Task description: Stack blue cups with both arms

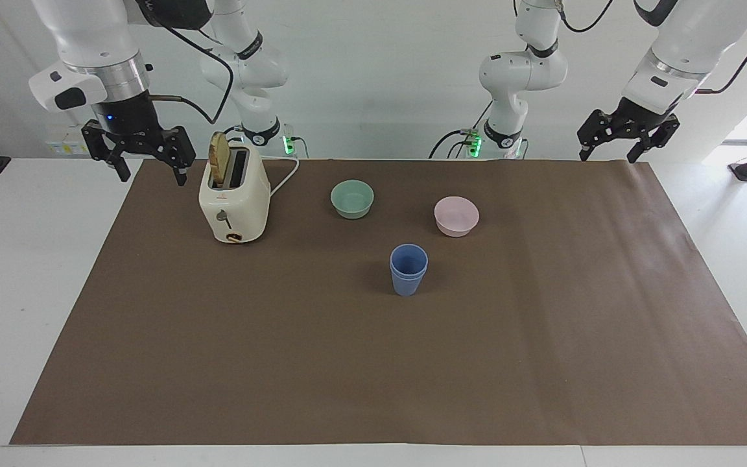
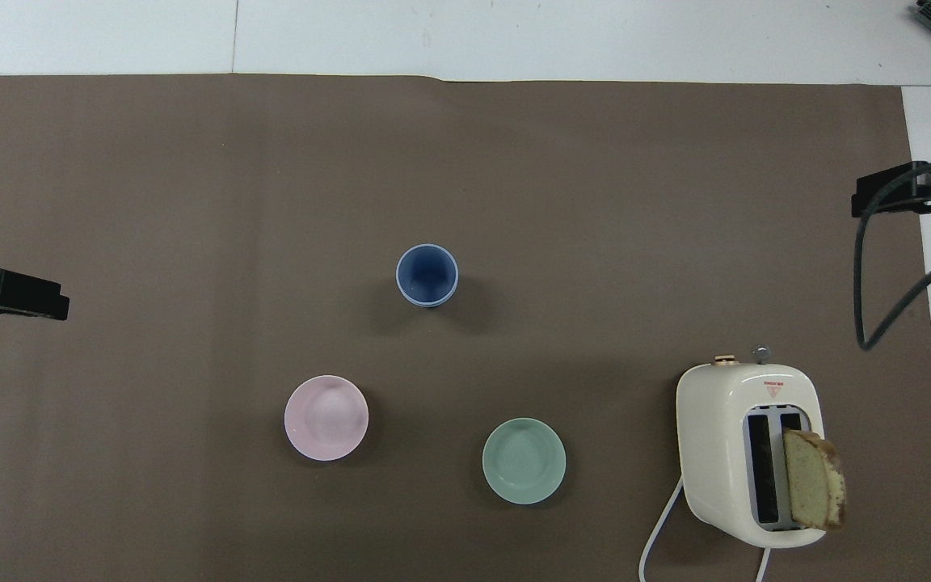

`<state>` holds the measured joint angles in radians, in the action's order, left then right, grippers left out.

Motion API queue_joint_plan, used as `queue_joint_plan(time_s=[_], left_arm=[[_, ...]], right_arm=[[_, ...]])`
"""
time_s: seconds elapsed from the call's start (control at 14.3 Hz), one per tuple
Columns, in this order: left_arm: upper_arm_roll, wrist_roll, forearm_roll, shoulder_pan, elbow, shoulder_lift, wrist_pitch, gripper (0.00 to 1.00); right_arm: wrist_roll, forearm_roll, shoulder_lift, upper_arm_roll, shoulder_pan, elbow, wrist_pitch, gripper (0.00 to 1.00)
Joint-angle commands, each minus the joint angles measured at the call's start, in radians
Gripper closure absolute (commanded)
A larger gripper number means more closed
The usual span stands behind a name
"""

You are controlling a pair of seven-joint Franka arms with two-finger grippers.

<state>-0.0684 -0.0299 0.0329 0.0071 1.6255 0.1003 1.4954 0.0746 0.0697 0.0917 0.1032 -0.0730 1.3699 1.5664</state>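
The two blue cups (image 1: 408,269) stand nested one in the other, upright, near the middle of the brown mat; they also show in the overhead view (image 2: 427,275). My right gripper (image 1: 151,174) is open and empty, raised over the mat's edge beside the toaster, well away from the cups. It shows at the edge of the overhead view (image 2: 910,190). My left gripper (image 1: 609,155) is open and empty, raised over the middle of the mat's edge at the left arm's end, and waits. It also shows in the overhead view (image 2: 9,293).
A cream toaster (image 1: 234,201) with a slice of bread (image 1: 219,157) in one slot stands toward the right arm's end. A mint-green bowl (image 1: 352,198) and a pink bowl (image 1: 456,215) sit nearer to the robots than the cups.
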Motion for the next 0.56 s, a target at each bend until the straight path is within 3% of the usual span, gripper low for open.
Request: queue_joint_plan(time_s=[0.0, 0.49], left_arm=[[0.001, 0.001, 0.015, 0.007, 0.004, 0.007, -0.01, 0.0], [0.001, 0.001, 0.015, 0.008, 0.011, 0.013, -0.012, 0.0]], right_arm=[[-0.009, -0.056, -0.013, -0.002, -0.019, 0.017, -0.013, 0.0], [-0.019, -0.048, -0.02, -0.005, -0.019, 0.017, -0.014, 0.0]])
